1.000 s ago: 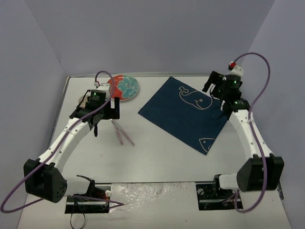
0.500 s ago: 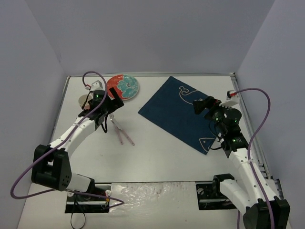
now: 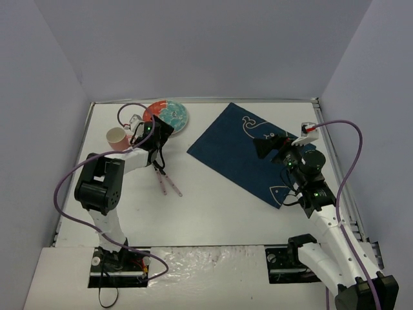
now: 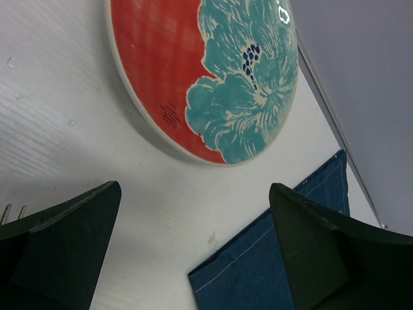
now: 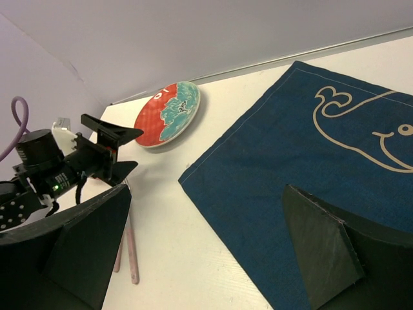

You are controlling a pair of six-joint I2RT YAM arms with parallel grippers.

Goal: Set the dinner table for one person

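The dinner table, a plain white top, fills the middle of the overhead view; its near edge is cut by the arm mounts. Left of centre lie two pink chopsticks, their far ends hidden under the left gripper, whose jaws stand wide apart, holding nothing. At centre right a dark blue placemat lies skewed. Its right corner and part of the small fish drawing are covered by the right arm, and the right gripper hovers over it, jaws spread wide and empty. In that arm's wrist view the whale outline runs off the right edge. Farther back, upper left, a pale cup stands beside the left arm's wrist. A red and teal plate lies beyond, just ahead of the left fingertips; the left wrist view cuts off its top edge.
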